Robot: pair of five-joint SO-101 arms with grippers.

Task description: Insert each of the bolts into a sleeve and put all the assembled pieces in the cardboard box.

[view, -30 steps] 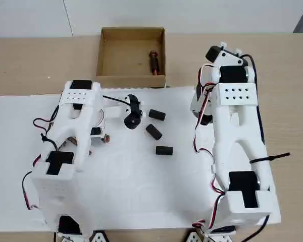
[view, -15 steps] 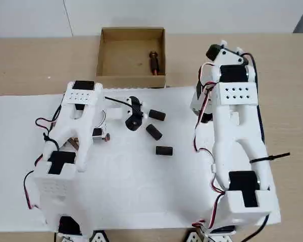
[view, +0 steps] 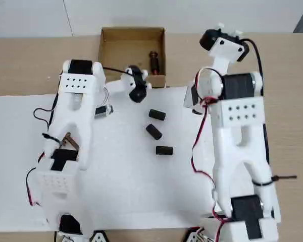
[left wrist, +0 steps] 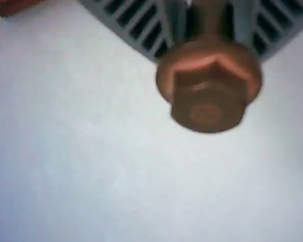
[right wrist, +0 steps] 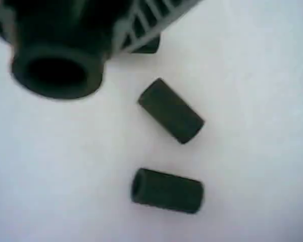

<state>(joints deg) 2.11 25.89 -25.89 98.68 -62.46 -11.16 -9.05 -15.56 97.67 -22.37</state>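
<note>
- We see the left gripper (left wrist: 207, 15) pinching a copper-coloured hex-head bolt (left wrist: 208, 91) by the shank between its ribbed jaws. The head points toward the wrist camera.
- There is a round mark on the bolt's head, too blurred for us to read.
- In the high view this arm is over the far part of the white sheet (view: 131, 191), just on the near side of the cardboard box (view: 126, 55).
- The right gripper (right wrist: 65, 22) is clamped on a black held sleeve (right wrist: 55, 73), whose open bore faces the wrist camera.
- Three more sleeves lie apart from one another on the sheet between the arms: the far sleeve (view: 157, 115), the middle sleeve (view: 153, 131) and the near sleeve (view: 164, 150).
- The box stands on the wooden table (view: 30, 55), touching the sheet's far edge.
- Inside it, one assembled piece (view: 154, 61) lies along the right-hand wall.
- A small copper-coloured piece (view: 66, 140) lies on the sheet beside the left arm; we cannot tell what it is.
</note>
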